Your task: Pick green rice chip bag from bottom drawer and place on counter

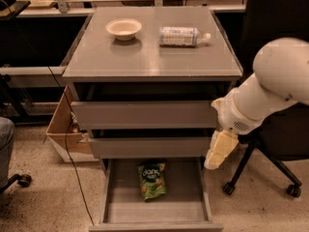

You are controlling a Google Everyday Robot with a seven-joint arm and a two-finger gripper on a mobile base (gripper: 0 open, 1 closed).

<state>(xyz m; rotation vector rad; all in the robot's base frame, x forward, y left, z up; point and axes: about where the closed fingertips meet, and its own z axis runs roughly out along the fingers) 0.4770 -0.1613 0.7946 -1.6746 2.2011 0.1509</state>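
Note:
The green rice chip bag (152,181) lies flat on the grey floor of the bottom drawer (154,209), which is pulled out wide. The counter (149,52) is the grey top of the cabinet above it. My white arm comes in from the right, and the pale gripper (216,160) hangs at the cabinet's right side, level with the middle drawer's front. It is to the right of the bag and above it, not touching it, and holds nothing.
A small white bowl (124,28) and a lying plastic bottle (182,36) sit on the counter. The two upper drawers (145,115) stand slightly open. A cardboard box (63,129) is on the floor at the left. A black office chair's base (263,170) is at the right.

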